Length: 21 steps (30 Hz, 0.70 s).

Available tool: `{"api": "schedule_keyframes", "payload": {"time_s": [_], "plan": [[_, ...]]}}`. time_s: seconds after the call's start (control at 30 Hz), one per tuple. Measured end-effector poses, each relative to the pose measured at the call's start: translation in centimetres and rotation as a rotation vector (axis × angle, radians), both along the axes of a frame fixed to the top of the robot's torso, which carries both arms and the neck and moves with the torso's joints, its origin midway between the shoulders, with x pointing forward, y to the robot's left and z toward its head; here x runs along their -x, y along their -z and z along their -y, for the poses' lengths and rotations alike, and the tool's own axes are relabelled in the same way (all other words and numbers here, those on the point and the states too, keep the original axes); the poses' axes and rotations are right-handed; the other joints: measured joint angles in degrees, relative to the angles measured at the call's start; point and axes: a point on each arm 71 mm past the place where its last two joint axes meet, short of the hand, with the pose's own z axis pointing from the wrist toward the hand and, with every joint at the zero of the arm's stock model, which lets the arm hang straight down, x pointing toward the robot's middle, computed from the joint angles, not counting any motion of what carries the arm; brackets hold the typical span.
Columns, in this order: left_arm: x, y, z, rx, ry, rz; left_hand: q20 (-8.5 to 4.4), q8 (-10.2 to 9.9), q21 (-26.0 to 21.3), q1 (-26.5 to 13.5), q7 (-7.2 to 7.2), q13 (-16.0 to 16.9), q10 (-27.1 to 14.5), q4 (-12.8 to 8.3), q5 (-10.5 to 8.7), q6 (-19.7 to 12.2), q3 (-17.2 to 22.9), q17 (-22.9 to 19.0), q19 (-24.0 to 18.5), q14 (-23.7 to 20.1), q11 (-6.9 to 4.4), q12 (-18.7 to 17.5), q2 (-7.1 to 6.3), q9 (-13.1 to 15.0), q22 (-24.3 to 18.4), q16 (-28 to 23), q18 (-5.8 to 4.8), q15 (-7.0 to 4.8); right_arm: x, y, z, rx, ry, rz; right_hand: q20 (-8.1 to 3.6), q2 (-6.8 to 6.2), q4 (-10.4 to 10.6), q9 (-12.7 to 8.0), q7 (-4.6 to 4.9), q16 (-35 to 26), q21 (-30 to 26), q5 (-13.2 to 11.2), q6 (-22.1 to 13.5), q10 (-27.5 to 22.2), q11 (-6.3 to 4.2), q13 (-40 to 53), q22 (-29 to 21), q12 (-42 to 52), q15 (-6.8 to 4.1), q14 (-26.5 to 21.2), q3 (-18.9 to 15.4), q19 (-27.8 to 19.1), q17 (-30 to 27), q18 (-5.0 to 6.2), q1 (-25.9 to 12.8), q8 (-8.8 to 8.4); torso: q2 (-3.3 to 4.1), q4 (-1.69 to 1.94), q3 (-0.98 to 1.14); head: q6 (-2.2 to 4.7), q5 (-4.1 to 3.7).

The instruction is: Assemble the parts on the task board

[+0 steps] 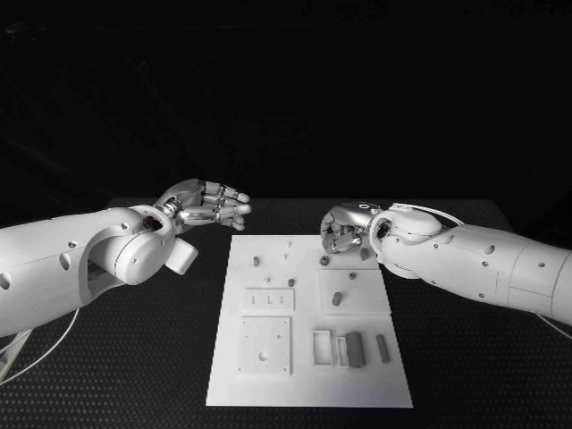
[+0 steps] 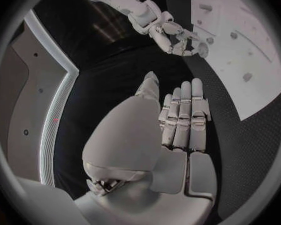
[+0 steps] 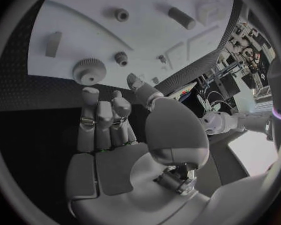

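Observation:
The white task board [image 1: 306, 380] lies in the middle of the black table. Small grey parts lie on it: pegs [image 1: 256, 261] near the far edge, a short cylinder [image 1: 338, 298] and bars [image 1: 353, 347] nearer me. My right hand [image 1: 348, 231] hovers over the board's far right corner with its fingers apart and holds nothing. In the right wrist view a grey gear [image 3: 89, 71] lies on the board [image 3: 103, 30] just beyond the fingertips [image 3: 90, 92], with a small peg [image 3: 120, 58] beside it. My left hand [image 1: 209, 206] hangs off the board's far left corner, fingers spread, holding nothing.
Raised square plates [image 1: 264, 344] sit on the board's left half. Black table [image 1: 119, 375] stretches on both sides of the board. In the left wrist view the left hand [image 2: 178, 125] is stretched flat above the table, and the right hand [image 2: 178, 37] shows beyond it.

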Motion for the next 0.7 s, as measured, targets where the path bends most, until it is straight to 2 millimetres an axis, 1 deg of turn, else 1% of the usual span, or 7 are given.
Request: {"api": "schedule_keyframes", "payload": {"time_s": [0.23, 0.4, 0.5, 0.6, 0.7], "plan": [[-0.2, 0.0, 0.2, -0.001, 0.003, 0.000, 0.00, 0.00, 0.01, -0.16, 0.00, -0.06, 0.00, 0.00, 0.00, 0.00, 0.00, 0.09, 0.00, 0.00, 0.00, -0.22, 0.04, -0.06, -0.06, -0.23, -0.04, 0.00, 0.0, 1.1, 0.4, 0.028, 0.010, -0.017, 0.00, 0.00, 0.16, 0.00, 0.00, 0.25, 0.30, 0.00, 0.01, 0.00, 0.00, 0.14, 0.00, 0.21, 0.10, -0.09, 0.16, -0.01, 0.00, 0.00, 0.00, 0.00, 0.50, 0.02, 0.10, 0.36, -0.02], [-0.4, 0.1, 0.3, -0.002, 0.005, 0.000, 0.01, 0.00, -0.21, -0.16, 0.00, -0.06, 0.00, 0.00, 0.00, 0.00, 0.00, 0.09, -0.01, 0.00, 0.00, -0.22, 0.04, -0.07, -0.09, -0.23, -0.14, -0.01, 0.1, 1.4, 0.4, 0.036, 0.006, -0.022, 0.01, 0.00, 0.00, 0.00, -0.01, 0.25, 0.30, 0.00, 0.01, 0.01, 0.00, 0.14, -0.01, 0.21, 0.11, -0.10, 0.32, -0.01, -0.01, 0.01, 0.00, 0.00, 0.79, 0.06, 0.14, 0.43, 0.03], [-0.5, 0.1, 0.3, -0.004, 0.004, 0.000, 0.01, -0.20, -0.21, -0.28, 0.00, -0.14, 0.00, 0.00, 0.00, 0.00, 0.00, 0.16, -0.01, 0.00, 0.00, -0.42, 0.16, -0.16, -0.12, -0.27, -0.19, -0.01, 0.0, 1.5, 0.3, 0.040, 0.006, -0.024, 0.07, 0.23, 0.00, 0.04, -0.01, 0.25, 0.65, 0.00, 0.01, 0.01, 0.00, 0.20, -0.01, 0.21, 0.12, -0.11, 0.32, -0.07, -0.01, 0.00, -0.23, 0.00, 1.03, 0.09, 0.18, 0.49, 0.03], [-0.6, 0.2, 0.5, -0.004, 0.006, -0.001, 0.01, -0.24, -0.21, -0.39, 0.00, -0.14, 0.00, 0.00, 0.00, 0.00, 0.00, 0.21, -0.01, 0.00, 0.00, -0.45, 0.27, -0.16, -0.11, -0.45, -0.42, -0.01, 0.1, 1.7, 0.4, 0.045, 0.007, -0.026, 0.09, 0.23, 0.00, 0.06, -0.02, 0.52, 0.66, 0.00, 0.01, 0.01, 0.00, 0.22, -0.01, 0.21, 0.19, -0.18, 0.32, -0.09, -0.01, 0.00, -0.23, 0.00, 1.24, 0.09, 0.19, 0.51, 0.10], [-0.7, 0.2, 0.6, -0.005, 0.009, -0.001, 0.00, -0.23, -0.21, -0.39, 0.00, -0.14, 0.00, 0.00, 0.00, 0.00, 0.00, 0.21, 0.00, 0.00, 0.00, -0.46, 0.27, -0.16, -0.12, -0.45, -0.43, -0.01, 0.1, 1.7, 0.5, 0.047, 0.007, -0.027, 0.08, 0.23, 0.00, 0.12, -0.06, 0.52, 0.95, 0.00, 0.36, 0.02, 0.00, 0.26, -0.01, 0.43, 0.20, -0.19, 0.32, -0.11, -0.01, 0.00, -0.23, 0.00, 1.47, 0.12, 0.21, 0.35, 0.17]]}}
